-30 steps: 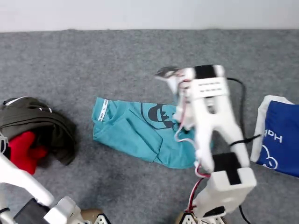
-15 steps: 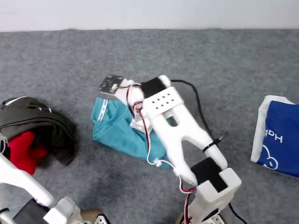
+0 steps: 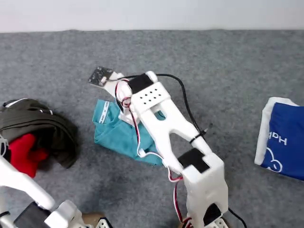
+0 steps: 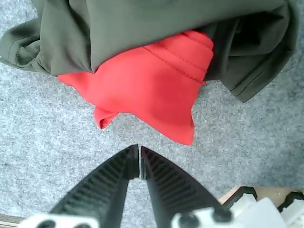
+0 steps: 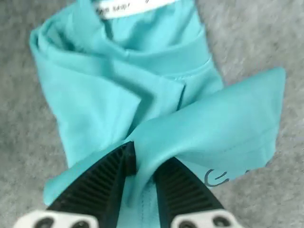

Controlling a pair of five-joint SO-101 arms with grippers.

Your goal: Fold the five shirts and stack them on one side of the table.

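I see the bench (image 3: 247,61) covered from edge to edge in a grey, carpet-like fabric. A plain white wall (image 3: 152,14) runs along its far side. At the near edge I can make out a small tan patch (image 3: 89,219), perhaps wood.

We see a grey, felt-like table (image 3: 237,61). A teal shirt (image 3: 111,130) lies bunched near the middle, an olive shirt (image 3: 38,121) is heaped over a red shirt (image 3: 23,152) at the left edge, and a blue shirt (image 3: 285,142) sits far right.
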